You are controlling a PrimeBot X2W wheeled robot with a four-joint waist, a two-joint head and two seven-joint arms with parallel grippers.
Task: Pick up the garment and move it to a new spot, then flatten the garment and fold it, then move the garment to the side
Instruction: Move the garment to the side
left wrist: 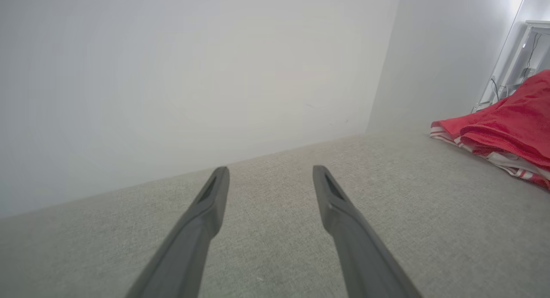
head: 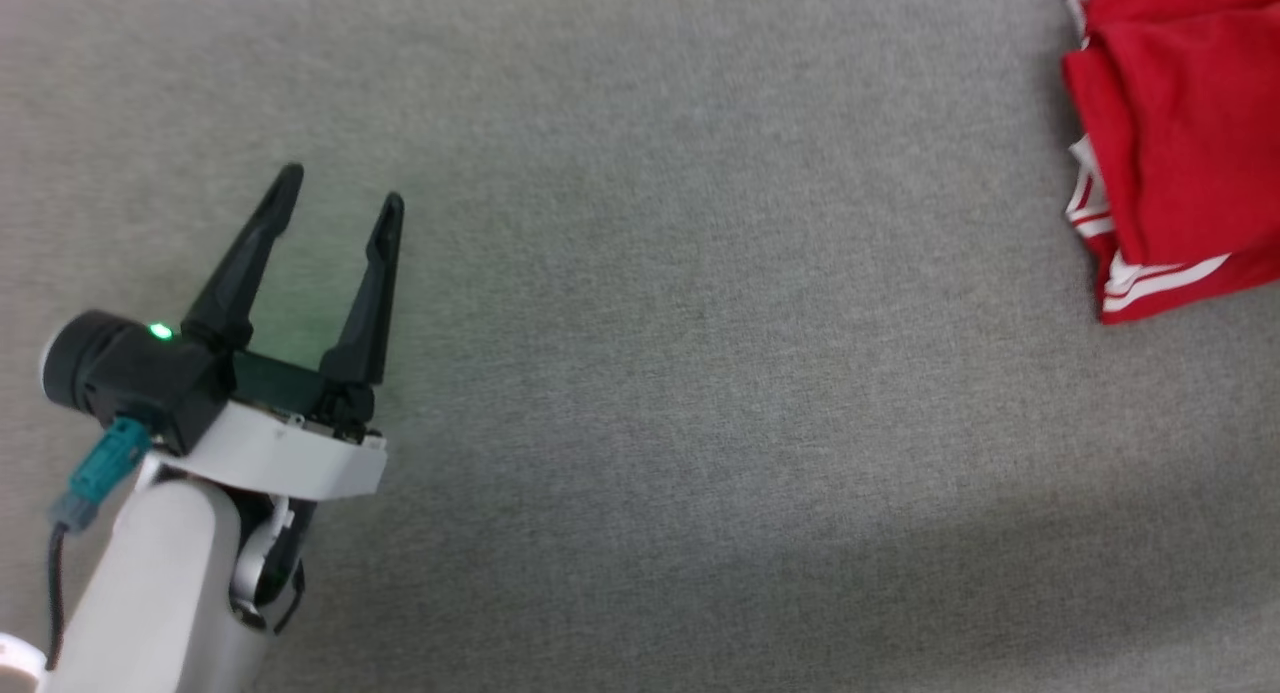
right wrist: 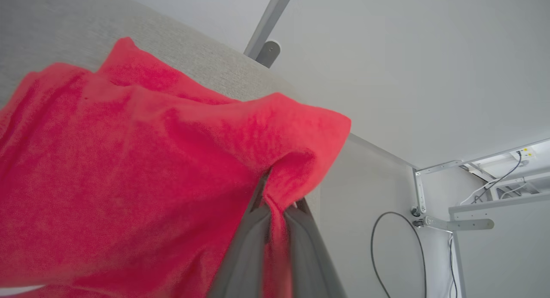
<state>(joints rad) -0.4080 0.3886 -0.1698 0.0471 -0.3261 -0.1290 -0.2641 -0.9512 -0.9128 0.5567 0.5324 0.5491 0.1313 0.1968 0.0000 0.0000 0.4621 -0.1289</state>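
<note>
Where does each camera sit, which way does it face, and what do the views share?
Head view: on the head, looking down at the grey surface; open left claw and forearm lower left, garment at right edge.
Left wrist view: on the left wrist, looking low along the open claw's fingers toward a white wall; garment at right.
Right wrist view: on the right wrist, looking along the right claw, shut on the garment.
Shared: garment in all three; left claw in head and left wrist views.
</note>
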